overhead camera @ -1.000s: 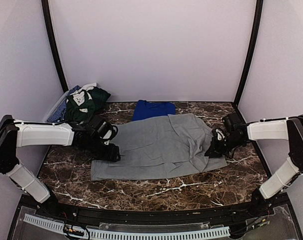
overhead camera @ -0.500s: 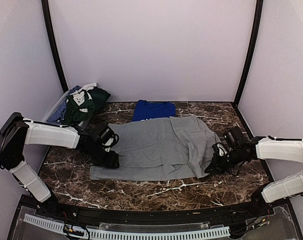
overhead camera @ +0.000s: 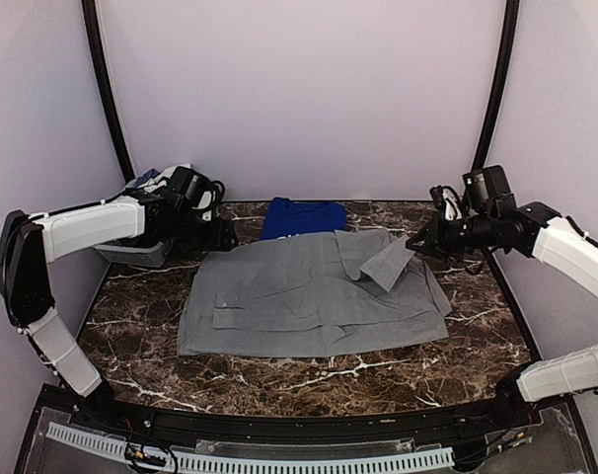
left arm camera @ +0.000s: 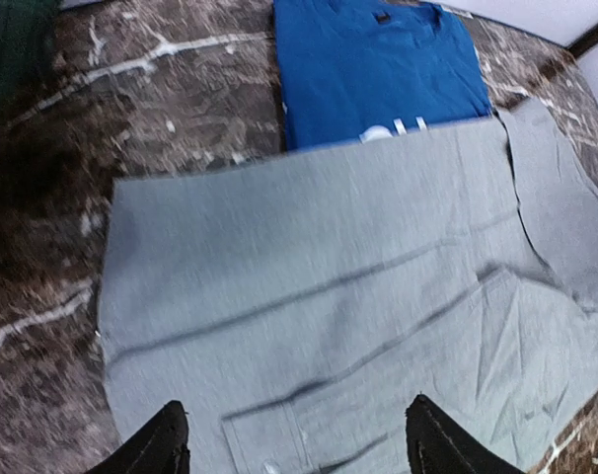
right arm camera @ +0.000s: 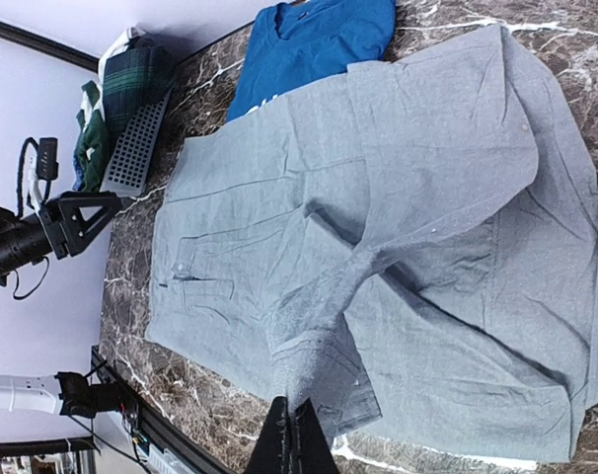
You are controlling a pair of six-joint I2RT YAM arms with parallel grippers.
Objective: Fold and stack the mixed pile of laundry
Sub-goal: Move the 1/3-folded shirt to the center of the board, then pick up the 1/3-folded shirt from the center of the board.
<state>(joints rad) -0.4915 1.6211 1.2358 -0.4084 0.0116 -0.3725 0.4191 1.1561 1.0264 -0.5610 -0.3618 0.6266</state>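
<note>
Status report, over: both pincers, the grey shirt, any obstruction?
Left pincer open, holding nothing. Right pincer shut on grey polo shirt, sleeve lifted. Blue T-shirt lies partly under its far edge.

The polo shirt (overhead camera: 309, 296) lies spread across the middle of the bench (overhead camera: 309, 370). Behind it lies the T-shirt (overhead camera: 301, 215), its near edge seemingly under the polo shirt's rear edge. At the left rear stands the basket (right arm camera: 136, 148) with a heap of garments (right arm camera: 136, 74) in it. The left tool (overhead camera: 218, 233) hangs by the polo shirt's left rear corner. The right tool (overhead camera: 417, 242) pinches a flap of the polo shirt above its right rear.
</note>
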